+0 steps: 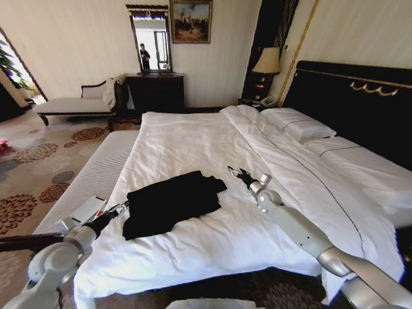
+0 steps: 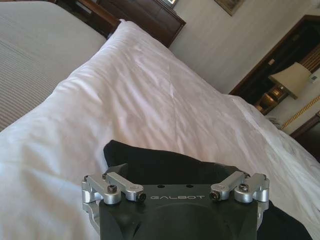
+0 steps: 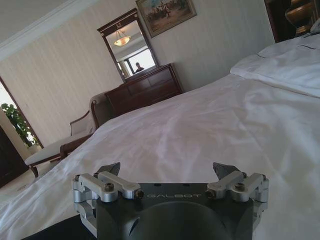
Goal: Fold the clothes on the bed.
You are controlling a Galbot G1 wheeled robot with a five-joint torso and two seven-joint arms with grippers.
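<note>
The clothes, a black T-shirt (image 1: 170,201), lie partly folded on the white sheet of the bed (image 1: 193,138), near its front edge. My left gripper (image 1: 121,207) hovers at the shirt's left edge, open, with the black cloth (image 2: 165,162) just ahead of it in the left wrist view. My right gripper (image 1: 237,172) is just right of the shirt's upper right corner, above bare sheet. Its fingertips (image 3: 112,168) stand wide apart with nothing between them, and a dark strip of shirt (image 3: 50,232) shows beside the gripper body.
A pale striped bench (image 1: 96,164) runs along the bed's left side. Pillows (image 1: 299,122) and a dark headboard (image 1: 360,103) are on the right. A dark dresser with mirror (image 1: 154,90), a chaise (image 1: 74,103) and a lamp (image 1: 267,61) stand by the far wall.
</note>
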